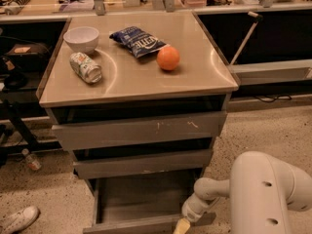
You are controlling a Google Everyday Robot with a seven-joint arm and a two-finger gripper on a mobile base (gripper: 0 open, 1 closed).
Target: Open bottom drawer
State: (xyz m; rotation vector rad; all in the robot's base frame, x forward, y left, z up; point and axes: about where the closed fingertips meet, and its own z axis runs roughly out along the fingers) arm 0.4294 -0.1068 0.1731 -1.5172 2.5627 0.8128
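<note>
Bottom drawer (pixel 141 199) sits open, grey tray showing, pincer (pixel 181 225) at front.

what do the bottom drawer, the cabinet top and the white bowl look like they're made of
The bottom drawer: likely sheet metal, matte grey, with a flat thin tray and front panel. The cabinet top: probably smooth beige laminate, a soft sheen with blurred reflections. The bowl: smooth white, ceramic or plastic; can't tell which. The gripper sits at the drawer's front right corner.
</note>
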